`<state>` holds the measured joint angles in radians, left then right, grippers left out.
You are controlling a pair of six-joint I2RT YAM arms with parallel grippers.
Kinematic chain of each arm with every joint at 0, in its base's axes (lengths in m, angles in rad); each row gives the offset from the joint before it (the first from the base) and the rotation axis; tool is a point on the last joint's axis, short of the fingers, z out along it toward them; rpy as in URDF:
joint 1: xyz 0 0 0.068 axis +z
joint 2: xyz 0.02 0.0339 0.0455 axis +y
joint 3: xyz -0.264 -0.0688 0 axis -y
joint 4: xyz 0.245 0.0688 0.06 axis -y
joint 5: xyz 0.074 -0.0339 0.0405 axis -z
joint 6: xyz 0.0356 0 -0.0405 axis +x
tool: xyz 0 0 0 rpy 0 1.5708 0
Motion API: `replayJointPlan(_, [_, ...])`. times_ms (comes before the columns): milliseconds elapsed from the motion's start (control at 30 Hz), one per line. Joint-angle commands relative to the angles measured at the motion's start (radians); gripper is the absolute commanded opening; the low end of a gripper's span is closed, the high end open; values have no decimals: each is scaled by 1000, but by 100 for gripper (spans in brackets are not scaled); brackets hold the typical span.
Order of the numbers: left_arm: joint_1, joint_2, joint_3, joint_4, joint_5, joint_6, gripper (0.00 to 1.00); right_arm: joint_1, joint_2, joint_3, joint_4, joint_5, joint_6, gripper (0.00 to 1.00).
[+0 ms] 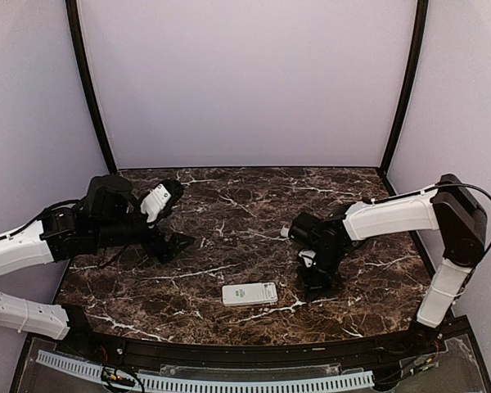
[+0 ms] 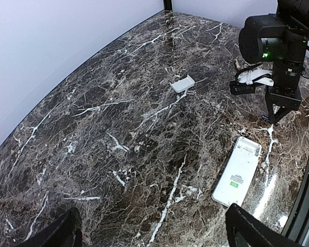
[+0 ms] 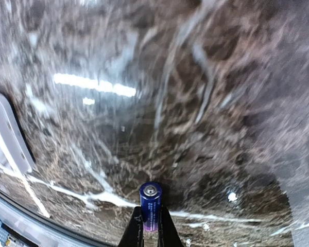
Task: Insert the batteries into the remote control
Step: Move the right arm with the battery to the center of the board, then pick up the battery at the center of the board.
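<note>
The white remote control lies flat near the table's front edge with its labelled back up; the left wrist view shows the remote control too. A blue battery lies on its side between the fingers of my right gripper, which is shut on it. My right gripper hangs low over the marble, just right of the remote. At the left, my left gripper is open and holds nothing. Its dark fingertips stand far apart over bare marble.
A small white cover piece lies on the marble behind the remote, close to the right arm. Pale walls close in the dark marble table on three sides. A perforated white strip runs along the near edge.
</note>
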<state>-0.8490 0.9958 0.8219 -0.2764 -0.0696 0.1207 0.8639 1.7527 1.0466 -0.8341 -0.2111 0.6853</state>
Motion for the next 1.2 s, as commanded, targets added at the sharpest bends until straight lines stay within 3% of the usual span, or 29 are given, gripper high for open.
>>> replayJointPlan(0, [2, -27, -17, 16, 14, -14, 96, 23, 47, -14, -131, 22, 3, 6])
replayJointPlan(333, [1, -3, -14, 22, 53, -7, 96, 23, 119, 44, -149, 37, -9, 21])
replayJointPlan(667, [1, 3, -27, 39, 67, 0, 97, 23, 211, 182, -258, 91, -38, 23])
replayJointPlan(867, [1, -23, -38, 44, 89, 8, 97, 22, 216, 201, -312, 83, -52, 16])
replayJointPlan(1033, [1, -42, -44, 53, 100, 14, 97, 23, 214, 211, -282, 53, -78, 0])
replayJointPlan(1167, [1, -51, -49, 58, 94, 17, 97, 31, 154, 238, -229, 54, -133, 0])
